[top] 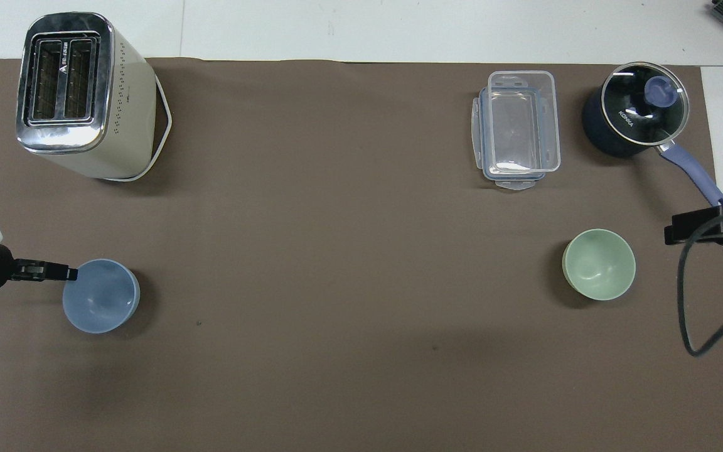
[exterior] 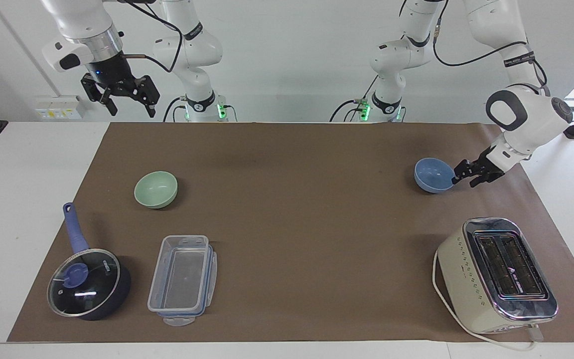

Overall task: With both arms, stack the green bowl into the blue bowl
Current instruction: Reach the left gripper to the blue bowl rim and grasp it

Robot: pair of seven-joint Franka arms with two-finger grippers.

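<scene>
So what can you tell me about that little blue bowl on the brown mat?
The small round periwinkle-blue bowl is plain, smooth and matte, perhaps plastic or ceramic. It stands upright and empty on the brown mat, toward the left arm's end of the table, nearer to the robots than the cream toaster. The left gripper is low at its rim; whether it touches is unclear.

- The blue bowl sits near the tabletop edge at the left arm's end, the left gripper at its rim.
- The green bowl lies near the right arm's end.
- The right gripper hangs over that edge.
</scene>
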